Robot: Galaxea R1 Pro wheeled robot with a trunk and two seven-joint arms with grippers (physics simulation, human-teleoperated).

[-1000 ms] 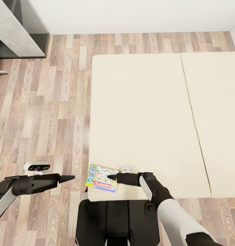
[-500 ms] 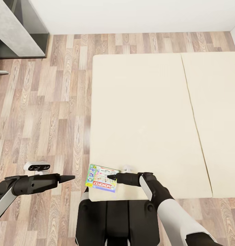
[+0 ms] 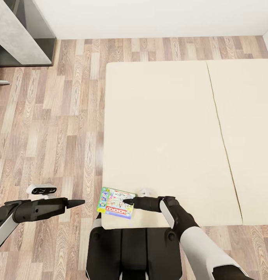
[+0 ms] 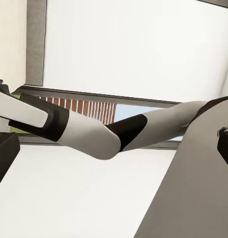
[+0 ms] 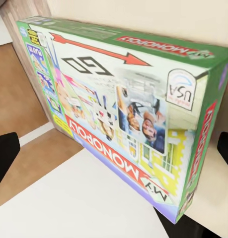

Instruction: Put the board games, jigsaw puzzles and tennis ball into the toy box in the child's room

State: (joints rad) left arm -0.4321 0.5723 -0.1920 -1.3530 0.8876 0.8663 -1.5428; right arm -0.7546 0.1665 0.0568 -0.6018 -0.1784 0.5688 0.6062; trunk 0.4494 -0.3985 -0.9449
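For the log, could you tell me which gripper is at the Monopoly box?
The right gripper, its tip over the Monopoly box on the bed's corner; the left gripper hangs above the floor.

White-and-black arm shells, black tapered claws [image 3: 127, 202], black trunk.

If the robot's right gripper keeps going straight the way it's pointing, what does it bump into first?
Most likely the Monopoly board game. The right gripper points across the near corner of the bed with its tips already at the box's edge, and the right wrist view looks straight onto the box lid. Whether it already touches is unclear.
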